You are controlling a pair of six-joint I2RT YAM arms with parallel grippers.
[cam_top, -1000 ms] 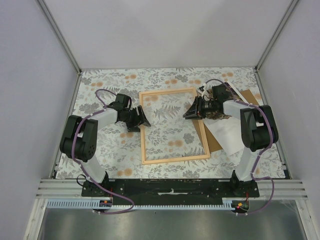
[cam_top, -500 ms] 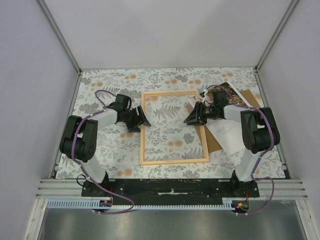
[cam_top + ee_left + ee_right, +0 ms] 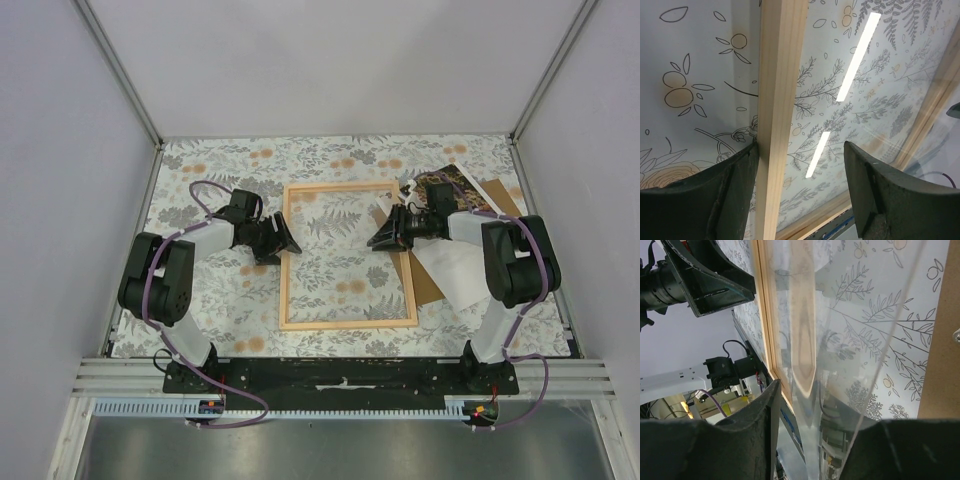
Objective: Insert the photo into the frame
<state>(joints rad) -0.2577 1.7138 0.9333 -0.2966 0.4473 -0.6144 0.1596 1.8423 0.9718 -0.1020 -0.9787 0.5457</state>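
The frame (image 3: 350, 323), thin light wood, lies flat mid-table with a clear pane (image 3: 855, 95) in it that mirrors the ceiling lights. My left gripper (image 3: 287, 240) is open astride the frame's left rail (image 3: 777, 100), its left finger against the wood. My right gripper (image 3: 376, 238) reaches over the right rail, jaws apart. The clear pane (image 3: 865, 340) runs between them, and nothing solid fills the gap. The photo (image 3: 441, 184), a dark print, lies at the back right, partly hidden by my right arm.
A brown backing board (image 3: 428, 285) and a white sheet (image 3: 455, 262) lie just right of the frame under my right arm. The floral cloth (image 3: 200, 160) covers the table. Grey walls close in the left, back and right sides.
The frame has turned slightly and now lies squarer to the table edge. My right gripper has shifted a little nearer. The left gripper has held its place.
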